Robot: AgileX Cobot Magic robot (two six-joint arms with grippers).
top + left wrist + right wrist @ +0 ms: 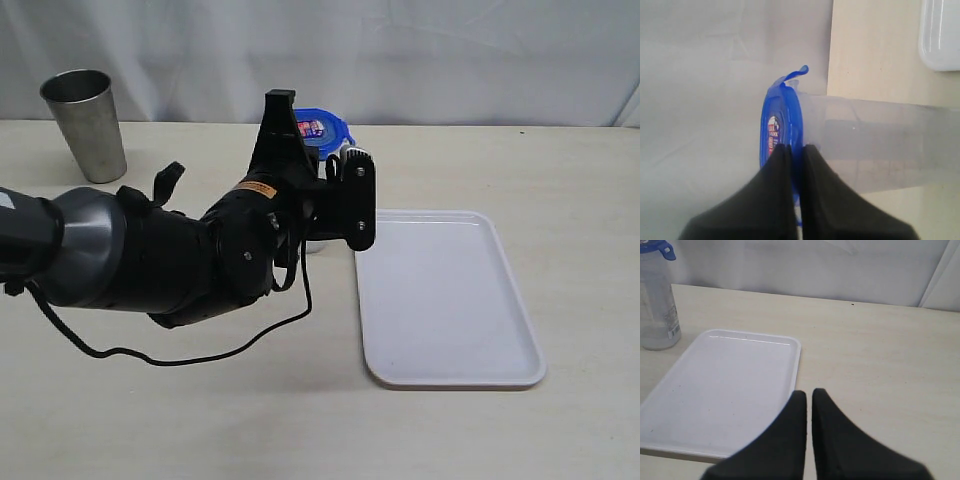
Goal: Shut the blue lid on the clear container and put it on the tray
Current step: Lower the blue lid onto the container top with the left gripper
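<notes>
- Left wrist view: the left gripper (796, 150) pinches the rim of the blue lid (782, 120), its jaws drawn narrow with only the blue edge between them. The lid sits on the mouth of the clear container (880, 145), whose long axis runs straight away from the lid. One flap (801, 70) juts out from the rim.
- Right wrist view: the right gripper (809, 396) holds nothing, its fingers almost touching. The container stands upright on the table (880, 340), mouth up and lid on top, just off a corner of the tray (725, 385).
- Exterior view: the left arm (200, 260) reaches in from the left. The lid shows above its gripper, just left of the tray's far left corner, and the container is mostly hidden behind it. A steel cup (87, 122) stands far left, well apart.
</notes>
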